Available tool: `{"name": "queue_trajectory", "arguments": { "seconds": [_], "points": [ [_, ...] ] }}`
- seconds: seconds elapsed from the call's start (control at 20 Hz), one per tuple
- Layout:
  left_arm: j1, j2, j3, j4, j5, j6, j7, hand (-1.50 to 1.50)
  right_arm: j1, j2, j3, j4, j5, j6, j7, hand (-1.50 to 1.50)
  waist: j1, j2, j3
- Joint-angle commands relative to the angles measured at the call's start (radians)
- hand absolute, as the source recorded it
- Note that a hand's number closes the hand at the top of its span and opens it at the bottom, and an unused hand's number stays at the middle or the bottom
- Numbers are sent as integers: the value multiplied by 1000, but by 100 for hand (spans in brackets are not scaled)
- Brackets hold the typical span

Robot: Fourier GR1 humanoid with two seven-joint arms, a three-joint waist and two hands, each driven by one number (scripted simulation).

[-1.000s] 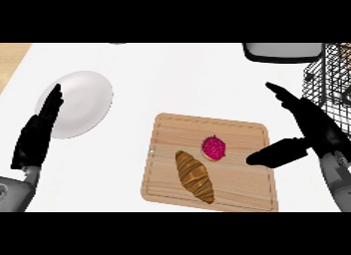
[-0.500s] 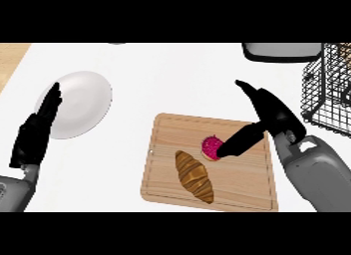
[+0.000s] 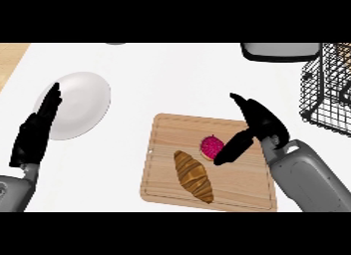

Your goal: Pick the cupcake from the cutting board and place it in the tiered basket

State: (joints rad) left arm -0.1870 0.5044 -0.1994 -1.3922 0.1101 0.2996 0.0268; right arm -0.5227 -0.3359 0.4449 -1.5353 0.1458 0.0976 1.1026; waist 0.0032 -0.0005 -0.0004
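A pink cupcake sits near the middle of the wooden cutting board. My right hand hovers over the board's right side, fingers stretched up and away. Its thumb points down-left and ends right beside the cupcake, partly covering its right edge. Nothing is held in it. The black wire tiered basket stands at the right edge of the view. My left hand rests open at the left, fingers up, in front of a white plate.
A brown croissant lies on the board, below and left of the cupcake. A dark grey container sits at the top, next to the basket. The counter's wooden edge shows at the far left.
My right hand has moved left from beside the board's right edge to over the board, bringing its thumb up against the cupcake. The left hand has stayed still.
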Motion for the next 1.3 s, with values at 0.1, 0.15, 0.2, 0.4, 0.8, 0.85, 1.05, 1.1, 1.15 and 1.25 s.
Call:
{"name": "queue_trajectory", "arguments": {
  "seconds": [0.1,0.15,0.2,0.4,0.8,0.85,1.05,1.1,1.15,1.25],
  "points": [
    [6,-86,-13,46,-72,33,-42,0,30,36,34,-45,60,47,118,-150,-7,0,0],
    [55,-54,-14,-79,-65,37,30,0,29,63,69,-59,106,17,161,-150,1,-3,0],
    [-3,-42,19,-27,-48,2,35,0,62,17,52,-153,86,57,187,-150,-9,-3,0],
    [21,-30,63,23,-24,-39,-30,0,-24,57,77,-69,133,65,215,-150,-2,-1,-1],
    [-7,-61,58,-28,-81,-30,53,0,33,119,106,-56,231,62,192,-150,-3,-1,0],
    [41,-15,105,-11,-36,-93,-15,0,82,90,97,-67,224,65,151,-150,-2,-1,0],
    [43,-70,59,-34,-88,-47,6,0,103,120,114,63,276,19,73,-150,2,1,0],
    [48,-76,72,-36,-71,-62,11,0,91,143,108,-2,270,50,158,-150,-2,-1,0],
    [72,-83,43,-91,-121,-25,37,0,37,147,54,8,237,95,178,-150,2,-2,0],
    [3,-63,101,-15,-98,-60,29,0,49,171,45,86,265,57,112,-150,0,1,0]
  ]
}}
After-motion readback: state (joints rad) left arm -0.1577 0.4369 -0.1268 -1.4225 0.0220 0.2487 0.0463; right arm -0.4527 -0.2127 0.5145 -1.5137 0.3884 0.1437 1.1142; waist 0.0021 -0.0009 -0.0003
